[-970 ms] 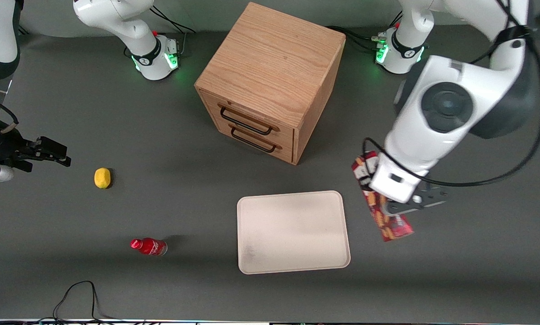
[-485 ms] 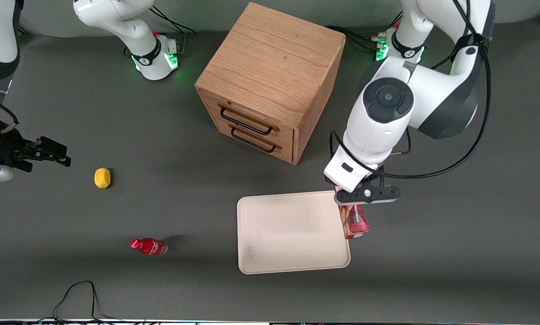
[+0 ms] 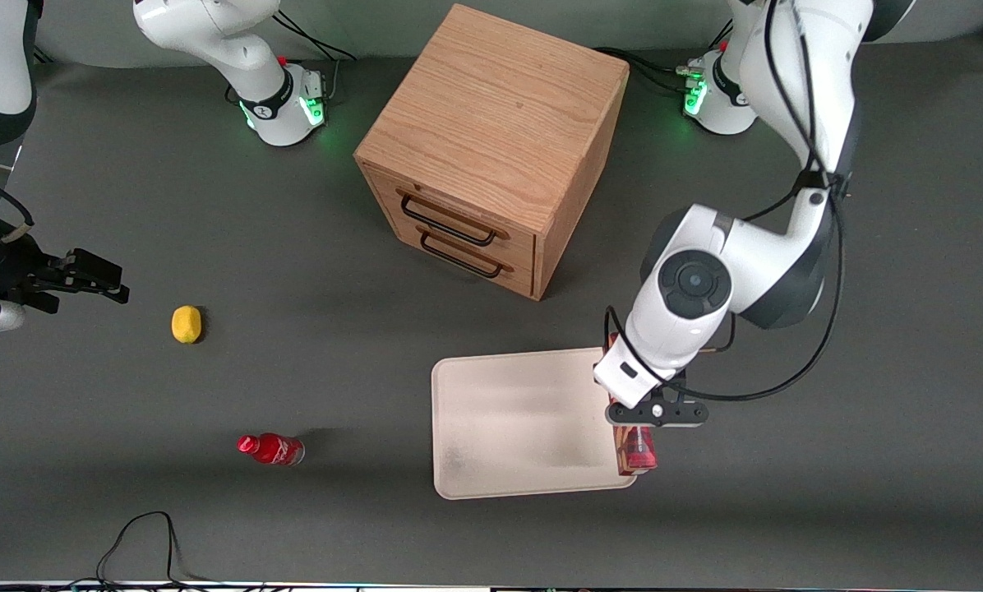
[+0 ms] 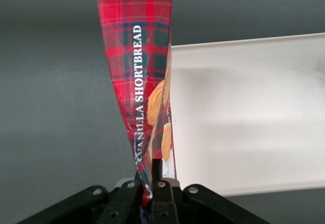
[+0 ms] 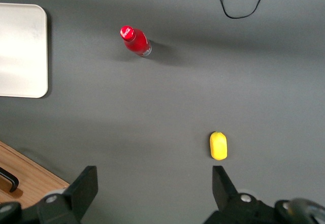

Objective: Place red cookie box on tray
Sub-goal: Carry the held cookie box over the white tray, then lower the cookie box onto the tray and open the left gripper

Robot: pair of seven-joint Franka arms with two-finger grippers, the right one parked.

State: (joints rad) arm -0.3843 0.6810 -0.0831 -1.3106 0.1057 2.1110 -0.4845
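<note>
The red cookie box [image 3: 638,450] is a long plaid carton, pinched and twisted in my left gripper [image 3: 646,421], which is shut on it. The box hangs just above the edge of the cream-white tray [image 3: 524,419] that faces the working arm's end, near the tray corner closest to the front camera. In the left wrist view the box [image 4: 138,76] runs out from the gripper [image 4: 152,181] along the tray's rim [image 4: 244,112], almost wholly over the grey table. Most of the box is hidden under the arm in the front view.
A wooden drawer cabinet [image 3: 491,123] stands farther from the front camera than the tray. A small red bottle [image 3: 271,449] and a yellow lemon [image 3: 186,323] lie toward the parked arm's end. A black cable [image 3: 142,534] loops near the table's front edge.
My left gripper carried the box from the table at the working arm's end over to the tray's edge, then nearer the front camera along that edge. The box now points more straight.
</note>
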